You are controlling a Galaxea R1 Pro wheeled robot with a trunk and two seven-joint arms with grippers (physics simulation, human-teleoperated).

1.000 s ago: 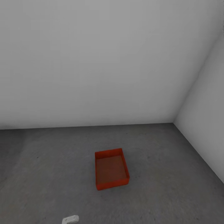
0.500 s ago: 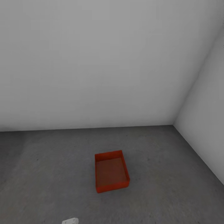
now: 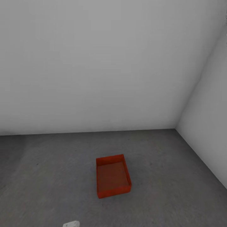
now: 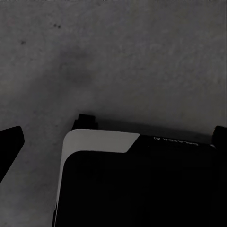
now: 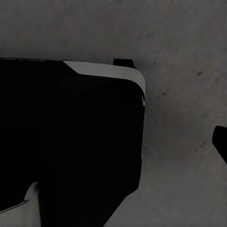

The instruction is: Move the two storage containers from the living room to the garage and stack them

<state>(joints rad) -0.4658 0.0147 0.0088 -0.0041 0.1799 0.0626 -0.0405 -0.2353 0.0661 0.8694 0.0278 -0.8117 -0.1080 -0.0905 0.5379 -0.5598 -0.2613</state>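
Resting on mottled grey concrete floor (image 3: 164, 176), one tapered orange-red rectangular container (image 3: 112, 176); hand states untellable.

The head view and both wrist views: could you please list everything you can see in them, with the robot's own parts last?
storage container: one, orange-red, open-top and empty, standing upright on the floor, apart from both walls.
floor: one, dark grey mottled concrete, across the lower part of the head view and under both wrist cameras.
walls: two, plain white, meeting in a corner to the right of the container.
small white part: one, at the bottom edge of the head view; too little shows to tell what it is.
robot's body: black with a white edge, seen from both wrist cameras above the floor.
dark tips: two in the left wrist view, one in the right, black, possibly end effector fingers.
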